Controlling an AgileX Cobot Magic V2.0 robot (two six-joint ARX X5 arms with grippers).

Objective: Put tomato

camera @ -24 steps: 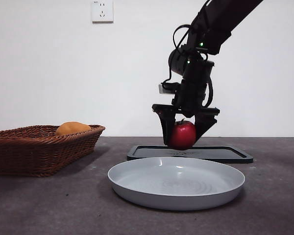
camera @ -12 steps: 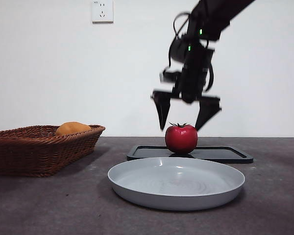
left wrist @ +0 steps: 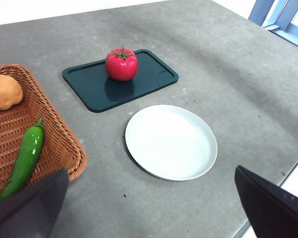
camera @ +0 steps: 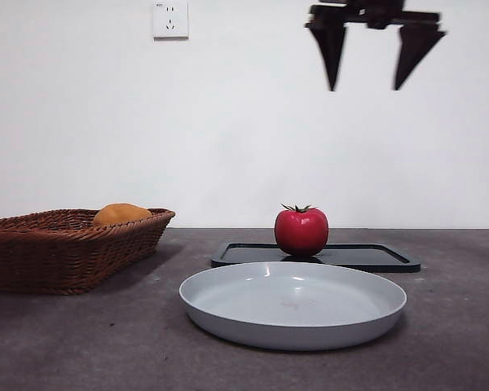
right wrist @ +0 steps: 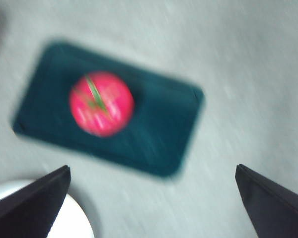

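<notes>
On my grey table (camera: 81,342) the tomato (camera: 301,230) sits on the dark tray (camera: 367,256), right gripper (camera: 373,57) high above, jaws spread.

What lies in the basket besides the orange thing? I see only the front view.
Observer: A green chili pepper lies in the wicker basket, apart from the orange fruit. The basket wall hides it from you.
Operator: Which arm owns the pincer high above the tray?
Observer: It is the right pincer, with jaws open. Its wrist view looks down on the tomato, which stands toward one end of the dark tray.
Operator: Where is the other arm?
Observer: The left pincer waits with jaws wide open. Its wrist view takes in the basket, the white plate and the tray.
</notes>
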